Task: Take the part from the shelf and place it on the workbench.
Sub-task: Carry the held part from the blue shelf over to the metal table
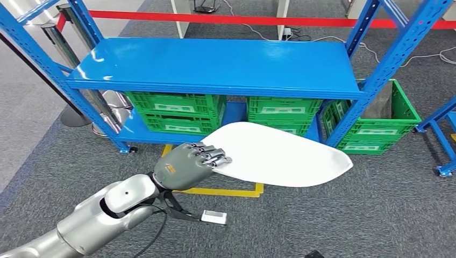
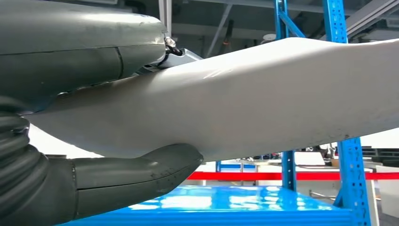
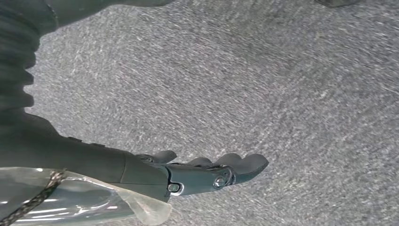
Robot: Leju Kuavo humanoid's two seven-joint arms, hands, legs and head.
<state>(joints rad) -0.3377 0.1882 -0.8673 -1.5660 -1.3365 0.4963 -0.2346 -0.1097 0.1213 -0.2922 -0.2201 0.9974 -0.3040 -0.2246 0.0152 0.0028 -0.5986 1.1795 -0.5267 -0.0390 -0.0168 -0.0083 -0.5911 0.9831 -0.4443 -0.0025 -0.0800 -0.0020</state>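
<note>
The part (image 1: 279, 156) is a long, flat white shell with a pointed end. My left hand (image 1: 188, 165) grips its near end, fingers on top and thumb beneath, and holds it in the air in front of the blue shelf (image 1: 215, 67). In the left wrist view the white part (image 2: 263, 99) is clamped between my fingers (image 2: 80, 56) and thumb (image 2: 136, 174). My right hand (image 3: 207, 172) hangs over the grey carpet, fingers loosely apart, holding nothing.
The shelf's top board is bare. Green crates (image 1: 177, 110) stand on its lower level, and another green crate (image 1: 387, 126) sits on the floor at the right. A red barrier bar (image 1: 242, 20) runs behind the shelf. Yellow tape (image 1: 226, 191) marks the carpet.
</note>
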